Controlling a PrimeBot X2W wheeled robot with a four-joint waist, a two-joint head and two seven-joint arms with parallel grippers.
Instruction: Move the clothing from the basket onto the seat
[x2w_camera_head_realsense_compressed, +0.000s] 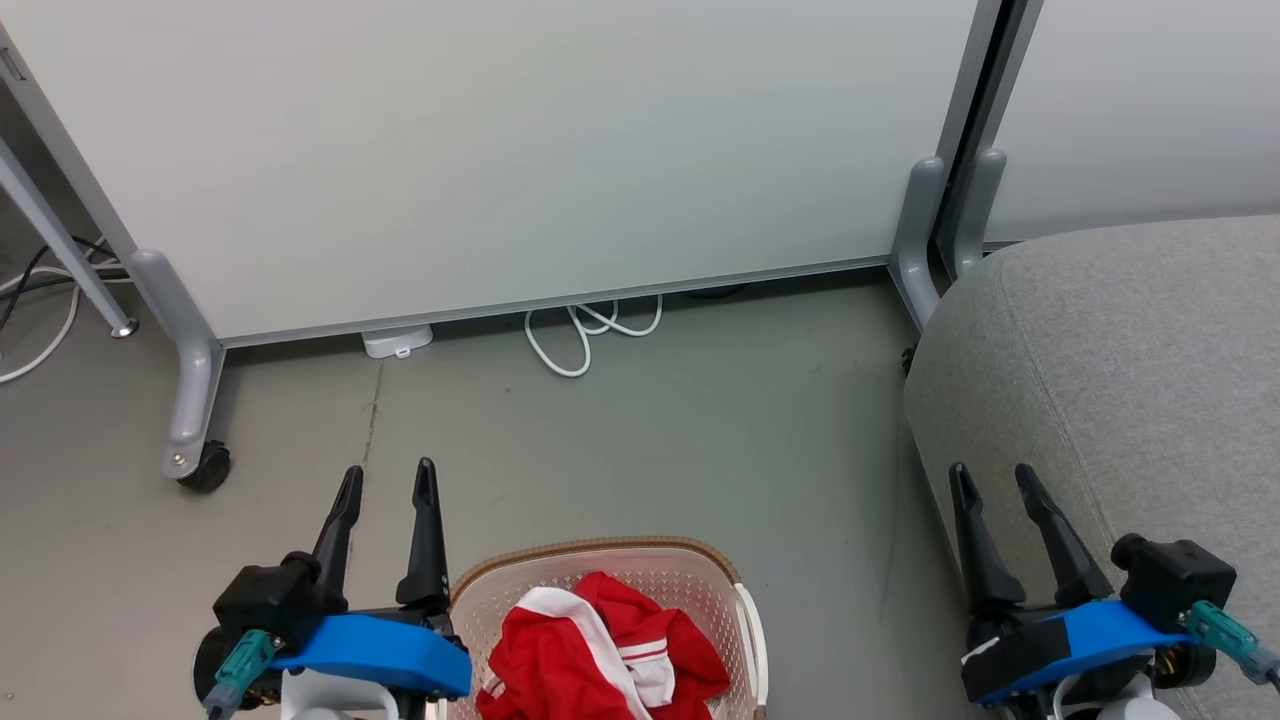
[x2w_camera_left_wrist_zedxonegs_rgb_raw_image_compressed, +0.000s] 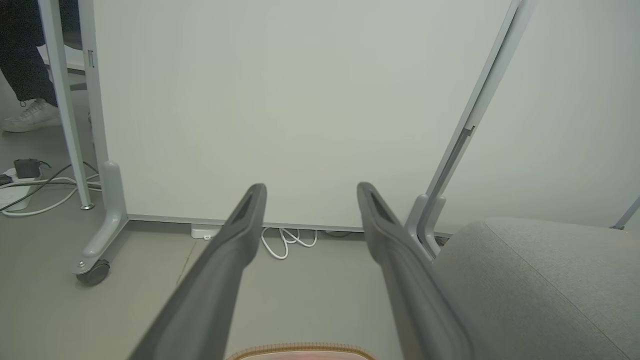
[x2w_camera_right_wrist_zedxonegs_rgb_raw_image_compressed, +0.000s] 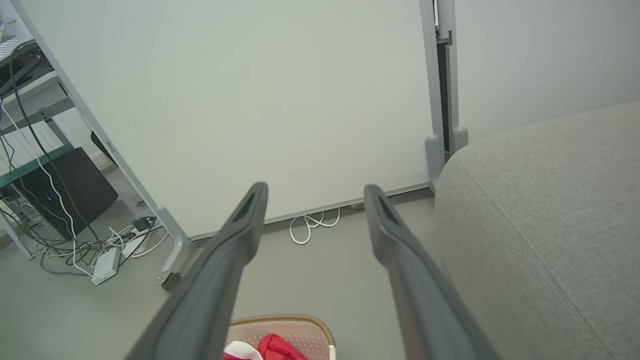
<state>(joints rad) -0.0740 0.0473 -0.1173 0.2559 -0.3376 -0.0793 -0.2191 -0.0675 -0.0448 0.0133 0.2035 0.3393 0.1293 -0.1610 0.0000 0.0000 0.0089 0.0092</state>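
The red clothing (x2w_camera_head_realsense_compressed: 600, 650) with white stripe trim lies crumpled inside the cream basket (x2w_camera_head_realsense_compressed: 690, 580), which stands on the floor at the bottom middle of the head view. A sliver of the clothing (x2w_camera_right_wrist_zedxonegs_rgb_raw_image_compressed: 275, 347) and the basket's rim (x2w_camera_right_wrist_zedxonegs_rgb_raw_image_compressed: 300, 320) also appear low in the right wrist view. The grey seat (x2w_camera_head_realsense_compressed: 1130, 380) fills the right side. My left gripper (x2w_camera_head_realsense_compressed: 388, 480) is open just left of the basket, raised above the floor. My right gripper (x2w_camera_head_realsense_compressed: 995, 480) is open over the seat's front left edge. Nothing sits between either pair of fingers.
A white partition panel (x2w_camera_head_realsense_compressed: 500, 150) on grey wheeled feet (x2w_camera_head_realsense_compressed: 195, 440) closes off the back. A looped white cable (x2w_camera_head_realsense_compressed: 585, 335) lies on the floor below it. Cables and a power adapter (x2w_camera_right_wrist_zedxonegs_rgb_raw_image_compressed: 105, 262) clutter the far left. A person's shoe (x2w_camera_left_wrist_zedxonegs_rgb_raw_image_compressed: 32, 117) is beyond the partition.
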